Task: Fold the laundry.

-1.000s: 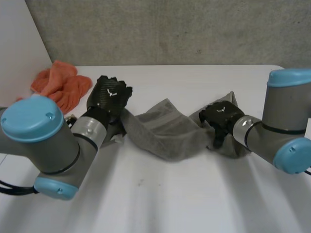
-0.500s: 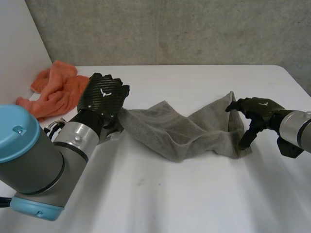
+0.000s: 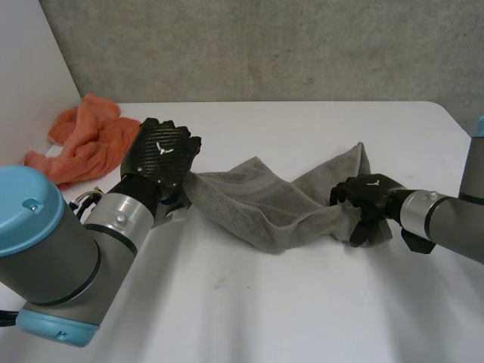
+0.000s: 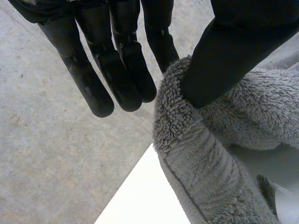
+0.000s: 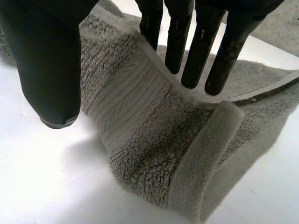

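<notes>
Towel, grey, lies stretched across the white counter between both hands in the head view; left hand is raised at its left end, with the cloth rising up to it; right hand sits palm down on the right end; orange cloth is bunched at the counter's far left, apart from the towel. Left wrist view: fingers are straight and clear of the cloth; thumb is sunk into the towel's hemmed edge, which hangs over it; the edge is pinched in the hand. Right wrist view: fingers are straight, tips just over the towel's woven band near a corner; thumb is spread wide, apart from them; hand relaxed, no grip on the cloth.
</notes>
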